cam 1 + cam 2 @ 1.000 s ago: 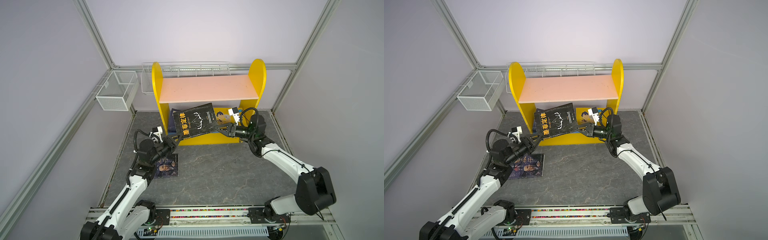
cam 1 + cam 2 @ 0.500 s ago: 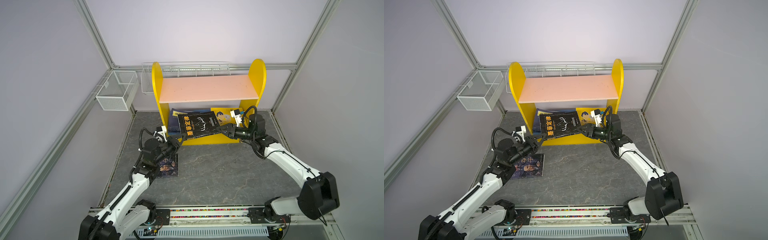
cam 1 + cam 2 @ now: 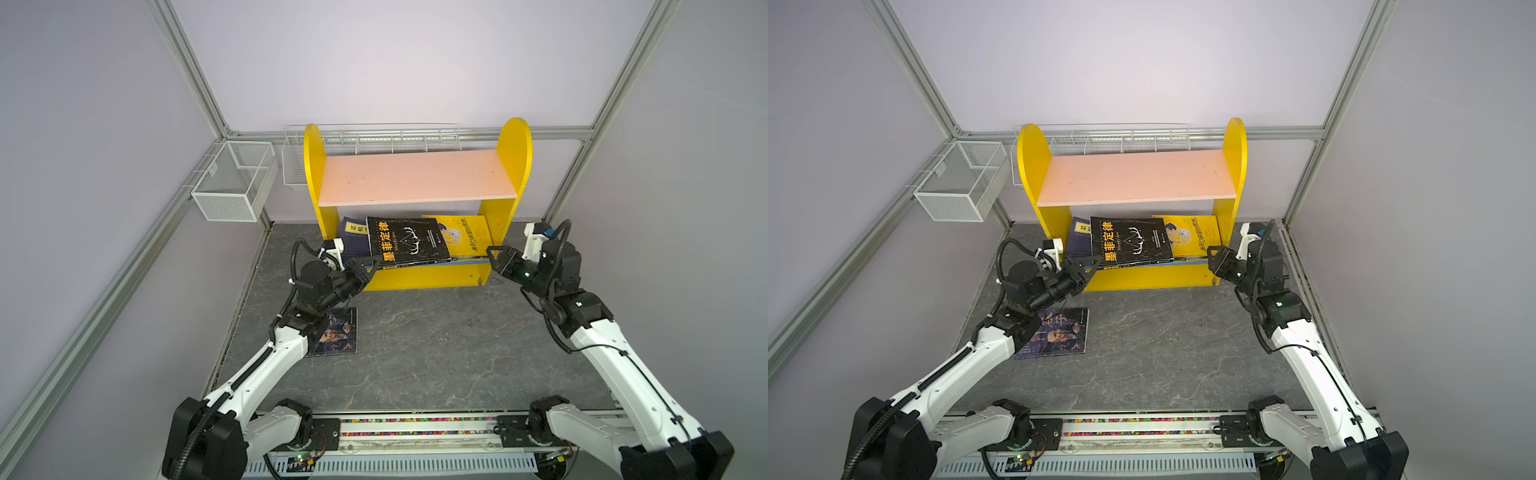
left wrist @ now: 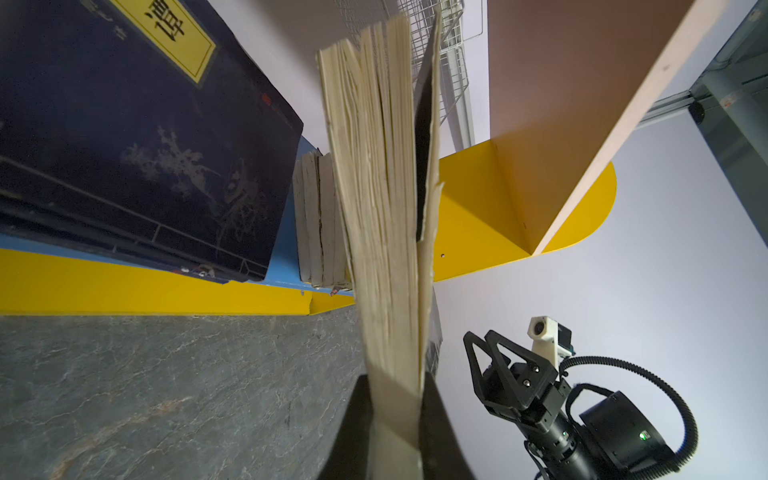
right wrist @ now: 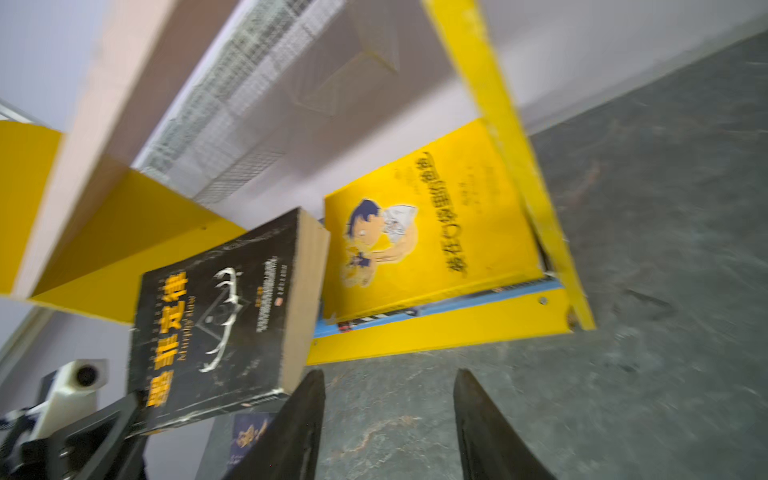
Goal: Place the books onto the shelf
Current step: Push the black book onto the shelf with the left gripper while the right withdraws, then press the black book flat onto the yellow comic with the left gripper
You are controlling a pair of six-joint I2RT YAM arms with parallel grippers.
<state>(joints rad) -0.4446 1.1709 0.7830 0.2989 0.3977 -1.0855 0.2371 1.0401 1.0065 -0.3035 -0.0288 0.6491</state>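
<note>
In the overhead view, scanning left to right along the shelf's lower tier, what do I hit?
First the navy book → black book, pinched at its near-left corner by the left gripper → yellow book → right gripper, open and holding nothing.

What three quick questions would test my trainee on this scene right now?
1. True or false: the right hand grips the black book.
2. On the shelf, which board carries no books? A pink upper board; B blue lower board.
3. Fill in: ___ book lies flat on the table.
Key: 1 false, the left hand holds it and the right hand is open; 2 A; 3 one, the dark blue book.
</note>
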